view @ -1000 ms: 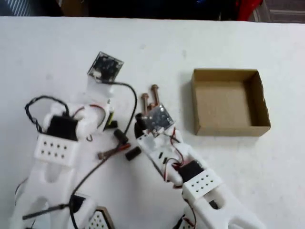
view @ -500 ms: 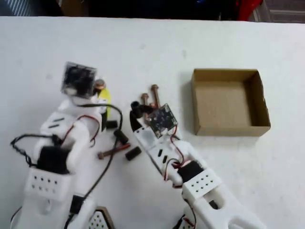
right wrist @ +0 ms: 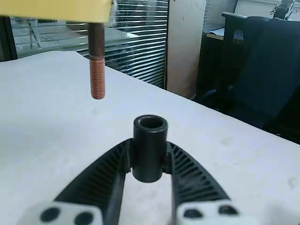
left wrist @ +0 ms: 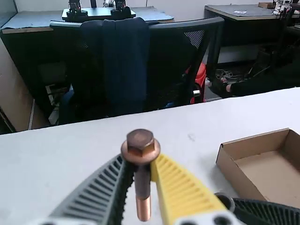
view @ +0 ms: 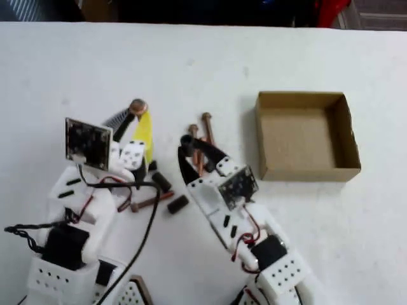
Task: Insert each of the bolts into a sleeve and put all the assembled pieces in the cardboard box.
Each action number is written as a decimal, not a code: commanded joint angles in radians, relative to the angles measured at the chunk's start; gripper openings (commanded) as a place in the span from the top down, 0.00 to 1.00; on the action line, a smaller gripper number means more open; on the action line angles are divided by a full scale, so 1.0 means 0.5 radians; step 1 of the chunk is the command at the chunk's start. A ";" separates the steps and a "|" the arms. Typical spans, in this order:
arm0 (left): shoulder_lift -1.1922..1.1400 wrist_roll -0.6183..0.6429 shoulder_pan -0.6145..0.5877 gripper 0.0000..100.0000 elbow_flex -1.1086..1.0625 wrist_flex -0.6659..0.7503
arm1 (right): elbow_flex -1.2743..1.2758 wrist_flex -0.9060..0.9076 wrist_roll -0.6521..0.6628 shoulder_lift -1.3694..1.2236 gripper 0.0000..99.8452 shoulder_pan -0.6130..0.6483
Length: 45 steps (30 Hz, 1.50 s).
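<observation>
I read left gripper (left wrist: 140, 161) clamped on upright bolt (left wrist: 142, 185), threads down; right gripper (right wrist: 149, 161) clamps sleeve (right wrist: 149, 140), bore up, off-axis beside the bolt

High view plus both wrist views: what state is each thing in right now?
Bolt: upright, head up, held off the table.
Left tool: shut on the bolt.
Sleeve: upright, bore up, empty.
Right tool: shut on the sleeve.
Cardboard box: open, empty.
Four loose bolts: lying on table, unsleeved.
Loose sleeves: lying on table.

Bright, even light; faint soft shadows on the table (view: 76, 57); background dim.
</observation>
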<state>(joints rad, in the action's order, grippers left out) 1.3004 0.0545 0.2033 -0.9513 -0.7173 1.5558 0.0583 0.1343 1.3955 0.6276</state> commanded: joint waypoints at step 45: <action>0.830 -0.132 0.618 0.98 -0.586 0.227 | 0.276 0.563 0.203 0.720 0.98 0.087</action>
<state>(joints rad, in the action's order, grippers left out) 1.6962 -0.0591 0.4979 -1.2566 -0.6114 1.6847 0.3422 0.2125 1.7315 0.6674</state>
